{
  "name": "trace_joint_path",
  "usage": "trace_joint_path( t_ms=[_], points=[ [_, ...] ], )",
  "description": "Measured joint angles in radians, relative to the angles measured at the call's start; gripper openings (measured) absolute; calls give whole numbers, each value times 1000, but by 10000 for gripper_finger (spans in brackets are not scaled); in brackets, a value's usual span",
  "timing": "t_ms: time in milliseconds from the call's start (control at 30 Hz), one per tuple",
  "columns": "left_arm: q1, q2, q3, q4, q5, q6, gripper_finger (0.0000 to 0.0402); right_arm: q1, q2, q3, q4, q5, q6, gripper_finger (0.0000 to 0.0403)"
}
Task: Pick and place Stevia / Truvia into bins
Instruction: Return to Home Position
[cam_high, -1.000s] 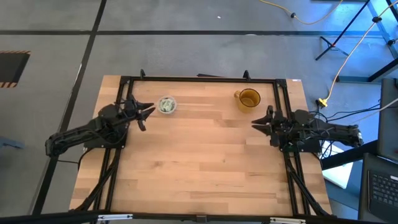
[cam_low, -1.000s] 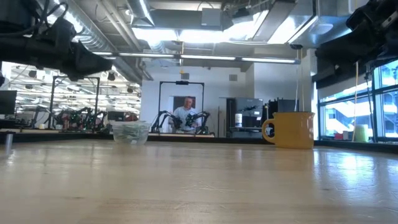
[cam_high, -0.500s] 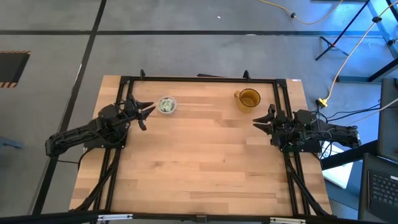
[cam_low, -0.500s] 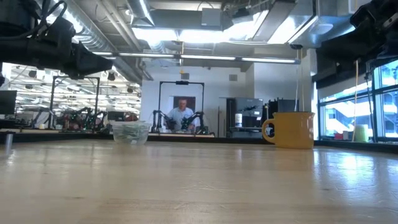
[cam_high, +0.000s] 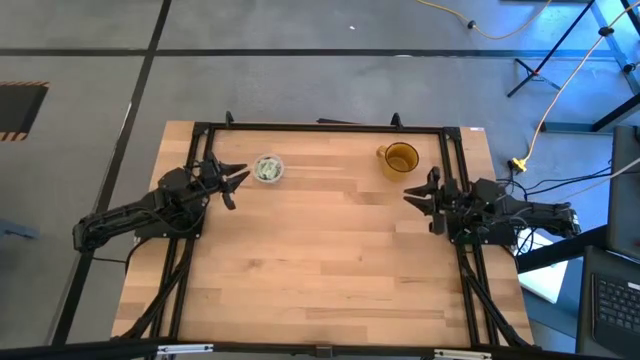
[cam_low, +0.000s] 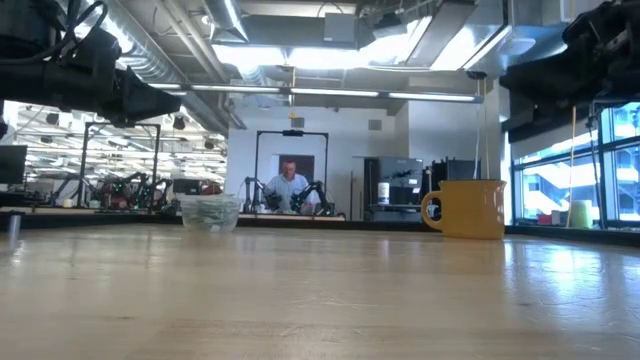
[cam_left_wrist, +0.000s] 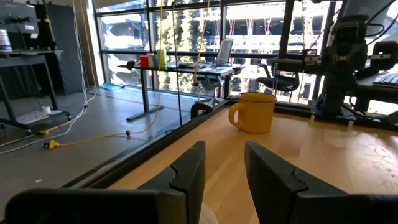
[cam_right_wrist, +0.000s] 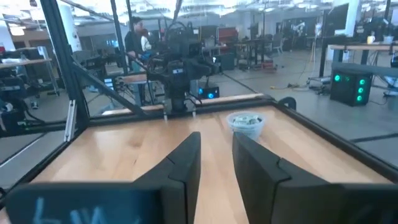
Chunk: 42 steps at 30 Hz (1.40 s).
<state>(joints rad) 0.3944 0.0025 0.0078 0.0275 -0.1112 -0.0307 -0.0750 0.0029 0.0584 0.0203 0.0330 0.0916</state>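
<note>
A clear cup (cam_high: 268, 169) stands near the table's far edge, left of centre, with green and white sachets (cam_right_wrist: 246, 119) heaped inside it. An amber mug (cam_high: 400, 160) stands near the far edge on the right, its handle toward the left. I see no sachets loose on the wood. My left gripper (cam_high: 240, 183) hovers open just left of the clear cup, pointing across the table at the mug (cam_left_wrist: 256, 112). My right gripper (cam_high: 408, 196) hovers open just on the near side of the mug, pointing left toward the clear cup. Both hold nothing.
A black frame (cam_high: 320, 127) runs along the table's far and side edges. Bare wood (cam_high: 320, 270) fills the middle and near half of the table. Beyond the far edge, a person (cam_low: 288, 185) sits in the room behind.
My right gripper has edged slightly toward the table's left. The cups and my left gripper have stayed in place.
</note>
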Motion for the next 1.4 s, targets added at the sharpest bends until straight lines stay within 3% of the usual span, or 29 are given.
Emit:
trace_joint_path(
  t_ms=[567,800,1400],
  points=[
    [0,0,0,0,0,0,106,0,-1,-47,9,31,2,96],
    [0,0,0,1,0,0,107,0,0,-47,18,108,-22,96],
    [0,0,0,0,0,0,103,0,1,-47,18,107,-71,96]
  ],
)
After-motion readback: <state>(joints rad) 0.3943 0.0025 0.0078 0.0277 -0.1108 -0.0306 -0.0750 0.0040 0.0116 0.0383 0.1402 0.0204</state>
